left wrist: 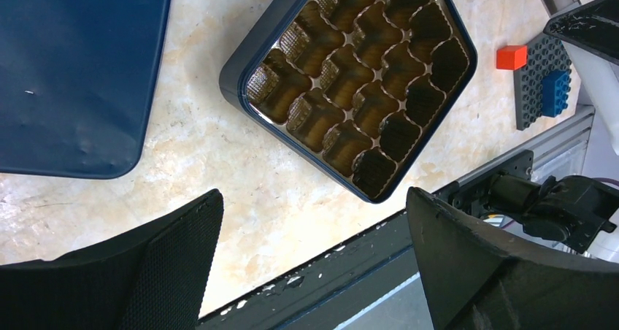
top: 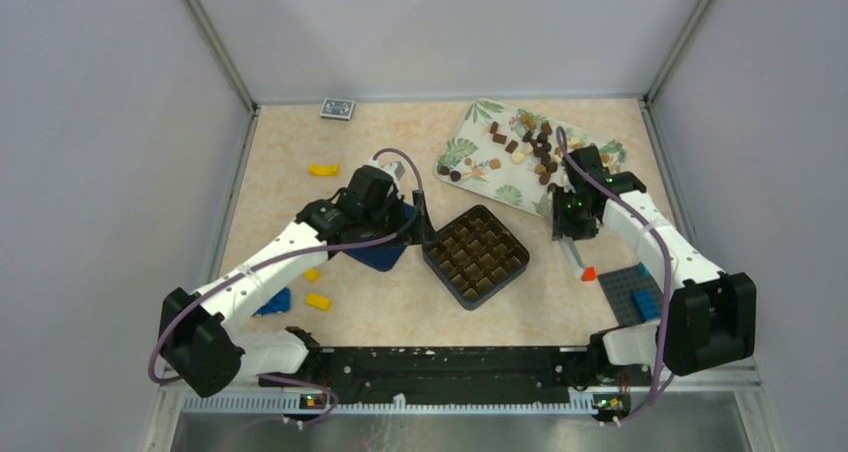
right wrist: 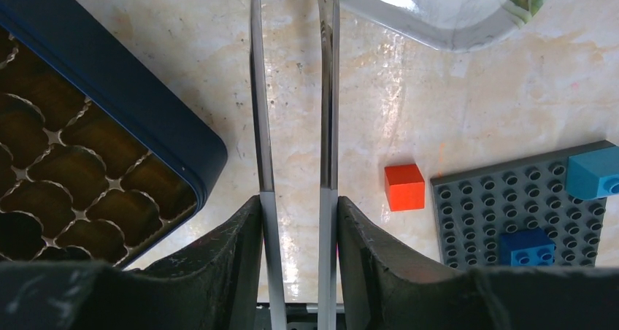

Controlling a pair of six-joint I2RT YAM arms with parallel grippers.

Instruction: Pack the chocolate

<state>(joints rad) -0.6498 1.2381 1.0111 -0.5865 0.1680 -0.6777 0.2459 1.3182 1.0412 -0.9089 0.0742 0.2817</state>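
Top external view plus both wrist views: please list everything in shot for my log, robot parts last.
chocolates: many, dark brown, light brown and cream, on the tray
tray: one, white with green leaves, far right
box: one, dark blue with a brown cup liner, table centre, cups look empty
lid: one, dark blue, left of the box
yellow bricks: three, left side
blue brick: one, near the left arm
red brick: one, beside the baseplate
baseplate: one, grey, near right, two blue bricks on it
patterned card: one, bluish, far edge
tweezers: one, metal, in the right gripper
left gripper: open, above the table by the lid
right gripper: shut on the tweezers
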